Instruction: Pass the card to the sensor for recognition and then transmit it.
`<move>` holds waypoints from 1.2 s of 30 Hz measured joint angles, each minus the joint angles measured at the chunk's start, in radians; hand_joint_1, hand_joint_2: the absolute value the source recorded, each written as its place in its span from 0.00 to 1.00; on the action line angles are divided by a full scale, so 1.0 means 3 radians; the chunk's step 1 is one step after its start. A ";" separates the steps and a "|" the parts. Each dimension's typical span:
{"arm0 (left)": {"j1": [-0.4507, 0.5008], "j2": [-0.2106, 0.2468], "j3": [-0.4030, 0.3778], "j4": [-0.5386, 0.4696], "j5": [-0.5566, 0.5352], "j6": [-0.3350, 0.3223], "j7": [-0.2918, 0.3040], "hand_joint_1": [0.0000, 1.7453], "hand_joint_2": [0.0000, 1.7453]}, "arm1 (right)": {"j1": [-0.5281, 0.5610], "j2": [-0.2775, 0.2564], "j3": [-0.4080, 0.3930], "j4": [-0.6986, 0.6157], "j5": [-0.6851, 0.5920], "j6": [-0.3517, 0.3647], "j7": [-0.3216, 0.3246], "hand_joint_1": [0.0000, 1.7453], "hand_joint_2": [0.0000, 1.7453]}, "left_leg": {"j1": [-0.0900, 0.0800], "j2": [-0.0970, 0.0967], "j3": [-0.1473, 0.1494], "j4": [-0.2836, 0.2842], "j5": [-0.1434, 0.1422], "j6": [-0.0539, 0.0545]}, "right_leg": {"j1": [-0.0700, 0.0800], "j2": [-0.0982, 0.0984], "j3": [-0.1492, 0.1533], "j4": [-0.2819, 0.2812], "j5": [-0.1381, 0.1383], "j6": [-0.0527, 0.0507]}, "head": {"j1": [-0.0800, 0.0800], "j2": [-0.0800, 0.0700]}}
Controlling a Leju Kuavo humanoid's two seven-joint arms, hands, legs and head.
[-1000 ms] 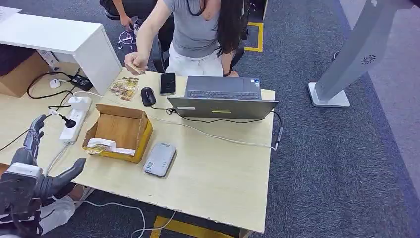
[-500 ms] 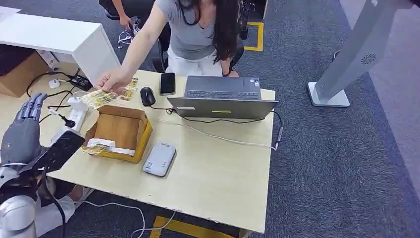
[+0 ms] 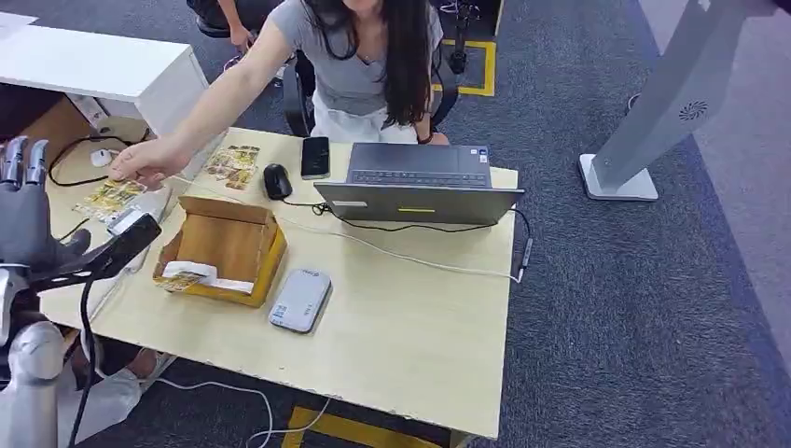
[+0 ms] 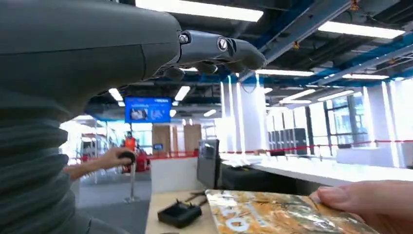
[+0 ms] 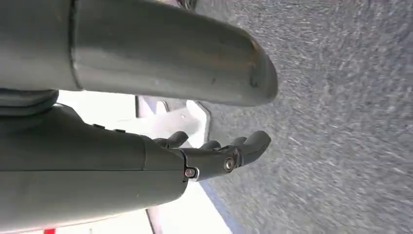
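**Card offered at the left hand, not yet received**

Head view. The left hand (image 3: 26,219) is raised at the near-left corner of the desk (image 3: 410,327), fingers pointing up and spread, thumb out to the side, nothing in it. A person's hand (image 3: 142,163) reaches across the desk and holds the card (image 3: 110,198) just beyond the robot's thumb; card and hand look close but apart. The sensor (image 3: 300,300), a flat grey unit, lies on the desk just beside the cardboard box (image 3: 224,247), to the right of the box. A laptop (image 3: 422,187), mouse (image 3: 278,181) and phone (image 3: 316,157) sit further back.

Left wrist view. The left hand's fingers (image 4: 229,48) are extended above, apart from the thumb, with open space beneath. The card (image 4: 272,214), glossy and printed, is pinched at one edge by the person's fingertips (image 4: 350,200) and sits below the fingers, not touching them.

Right wrist view. The right hand (image 5: 214,156) hangs over carpet (image 5: 341,122), fingers loosely curled but apart, holding nothing.

Risks, as judged. The card is thin and glossy: closing before it lies between thumb and fingers would miss it or knock it down. A weak edge pinch could let it slip or tilt on release. Carrying it to the sensor passes the box, where a low path could catch the rim.
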 joint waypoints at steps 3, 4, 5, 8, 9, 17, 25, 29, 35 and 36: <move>-0.0022 0.0056 -0.0014 0.0042 -0.0179 0.0025 0.0048 0.00 1.00 | -0.0027 -0.0004 -0.0032 0.0033 0.0057 -0.0013 -0.0043 0.00 0.00 | 0.0000 0.0000 0.0000 0.0000 0.0000 0.0000 | 0.0000 0.0000 -0.0003 0.0000 0.0000 0.0000 | 0.0000 0.0000; -0.0026 0.0066 -0.0016 0.0053 -0.0188 0.0028 0.0049 0.00 1.00 | -0.0034 -0.0005 -0.0039 0.0043 0.0057 -0.0018 -0.0051 0.00 0.00 | 0.0000 0.0000 0.0000 0.0000 0.0000 0.0000 | 0.0000 0.0000 -0.0003 0.0000 0.0000 0.0000 | 0.0000 0.0000; -0.0027 0.0074 -0.0020 0.0058 -0.0198 0.0028 0.0053 0.00 1.00 | -0.0040 -0.0006 -0.0044 0.0052 0.0057 -0.0019 -0.0055 0.00 0.00 | 0.0000 0.0000 0.0000 0.0000 0.0000 0.0000 | 0.0000 0.0000 -0.0004 0.0000 0.0000 0.0000 | -0.0001 0.0000; -0.0027 0.0086 -0.0048 0.0061 -0.0204 0.0025 0.0072 0.00 1.00 | -0.0044 -0.0009 -0.0051 0.0074 0.0057 -0.0033 -0.0058 0.00 0.00 | 0.0000 0.0000 -0.0001 0.0000 0.0000 0.0000 | 0.0000 0.0000 -0.0002 0.0000 0.0000 0.0000 | 0.0000 0.0000; -0.0026 0.0086 -0.0063 0.0061 -0.0206 0.0025 0.0085 0.00 1.00 | -0.0045 -0.0009 -0.0051 0.0079 0.0057 -0.0034 -0.0061 0.00 0.00 | 0.0000 0.0000 -0.0001 0.0000 0.0000 0.0000 | 0.0000 0.0000 -0.0002 0.0000 0.0000 0.0000 | 0.0000 0.0000; -0.0026 0.0086 -0.0309 0.0085 -0.0208 0.0027 0.0187 0.00 1.00 | -0.0058 -0.0018 -0.0051 0.0119 0.0057 -0.0050 -0.0108 0.00 0.00 | 0.0000 -0.0001 0.0000 0.0001 0.0000 0.0000 | 0.0000 -0.0001 -0.0003 0.0000 0.0000 0.0000 | 0.0000 0.0000; -0.0062 0.0083 -0.0616 0.0180 -0.0208 0.0025 0.0272 0.00 1.00 | -0.0063 -0.0025 -0.0048 0.0140 0.0057 -0.0055 -0.0137 0.00 0.00 | 0.0000 0.0000 -0.0001 0.0002 0.0000 0.0000 | 0.0000 0.0000 -0.0002 0.0000 0.0001 -0.0001 | 0.0000 0.0000; -0.0139 0.0066 -0.0805 0.0267 -0.0208 0.0020 0.0367 0.00 1.00 | -0.0070 -0.0032 -0.0047 0.0154 0.0057 -0.0055 -0.0158 0.00 0.00 | 0.0000 0.0000 0.0000 0.0002 0.0000 0.0000 | 0.0000 -0.0001 -0.0004 0.0000 0.0001 -0.0001 | 0.0000 0.0000; -0.0194 0.0034 -0.1050 0.0407 -0.0208 0.0027 0.0450 0.00 1.00 | -0.0074 -0.0036 -0.0046 0.0167 0.0057 -0.0058 -0.0168 0.00 0.00 | 0.0000 0.0001 -0.0001 0.0002 0.0001 0.0001 | 0.0000 0.0000 0.0001 0.0000 0.0002 -0.0001 | 0.0000 0.0000; -0.0194 0.0028 -0.1075 0.0423 -0.0208 0.0028 0.0453 0.00 1.00 | -0.0074 -0.0036 -0.0044 0.0167 0.0057 -0.0061 -0.0168 0.00 0.00 | 0.0000 0.0000 -0.0001 0.0002 0.0001 0.0001 | 0.0000 0.0000 0.0001 0.0000 0.0002 -0.0001 | 0.0000 0.0000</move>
